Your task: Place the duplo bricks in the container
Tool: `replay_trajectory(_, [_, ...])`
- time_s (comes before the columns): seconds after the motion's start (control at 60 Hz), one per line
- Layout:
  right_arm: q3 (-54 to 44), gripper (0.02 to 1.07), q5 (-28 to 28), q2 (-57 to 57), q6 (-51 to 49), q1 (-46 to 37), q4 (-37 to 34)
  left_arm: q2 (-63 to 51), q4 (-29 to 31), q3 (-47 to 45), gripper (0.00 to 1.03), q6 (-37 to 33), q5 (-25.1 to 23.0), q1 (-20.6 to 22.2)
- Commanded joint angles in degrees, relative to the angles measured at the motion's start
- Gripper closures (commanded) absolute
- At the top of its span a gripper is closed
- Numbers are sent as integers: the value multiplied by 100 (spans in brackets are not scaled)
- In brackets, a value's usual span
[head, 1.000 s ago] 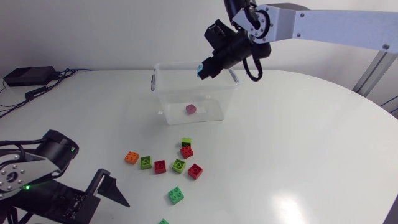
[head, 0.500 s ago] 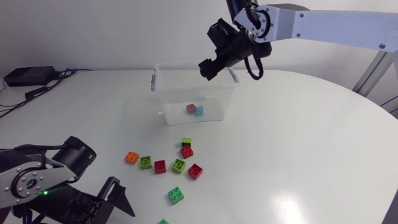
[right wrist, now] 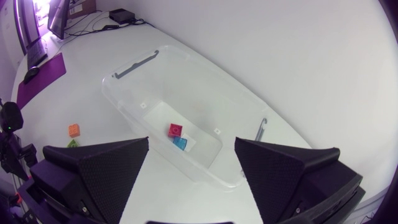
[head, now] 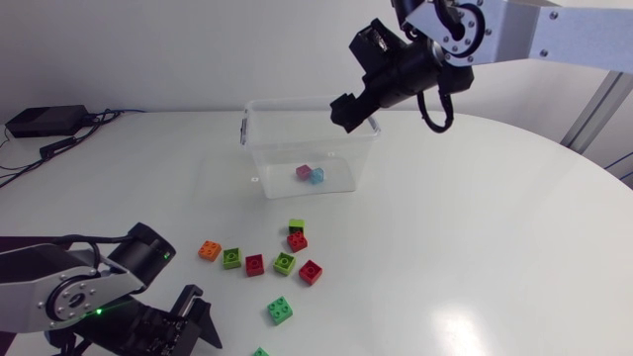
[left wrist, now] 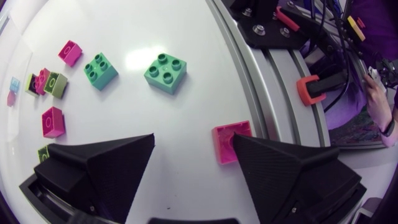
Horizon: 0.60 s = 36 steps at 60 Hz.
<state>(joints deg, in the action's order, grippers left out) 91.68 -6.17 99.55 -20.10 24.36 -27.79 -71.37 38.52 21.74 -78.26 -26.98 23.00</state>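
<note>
The clear plastic container stands at the back middle of the table; a red brick and a light blue brick lie side by side on its floor. My right gripper hangs open and empty above its right rear corner; the right wrist view looks down past the gripper onto the container and both bricks. At the table's front left my left gripper stands open, low over the table. In its own view a pink-red brick lies against one finger of the gripper, by the table edge.
Several loose bricks lie in front of the container: an orange one, reds and greens. Two green bricks lie ahead of the left gripper. The table's front edge runs close beside the left gripper.
My right gripper opened and the light blue brick dropped into the container beside the red one; the gripper then drew off to the right. My left arm lowered toward the table.
</note>
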Motion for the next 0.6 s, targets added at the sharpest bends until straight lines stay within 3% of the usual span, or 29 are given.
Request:
replay_trajectory(0.0, [-273,7,-59,-164,94,7,98,-272,-530,-214,22,83,352,-24])
replay_trajectory(0.1, [-405,7,-86,-225,59,-10,98,-430,-1031,-152,21,215,501,-156])
replay_trajectory(0.217, [-502,7,-112,-296,41,-28,98,-325,-1084,111,21,241,519,-420])
replay_trajectory(0.433, [-704,7,-112,-375,-21,43,98,669,-47,498,18,276,211,-639])
replay_trajectory(0.583, [-757,7,-112,-383,-29,69,98,809,120,305,14,197,185,-551])
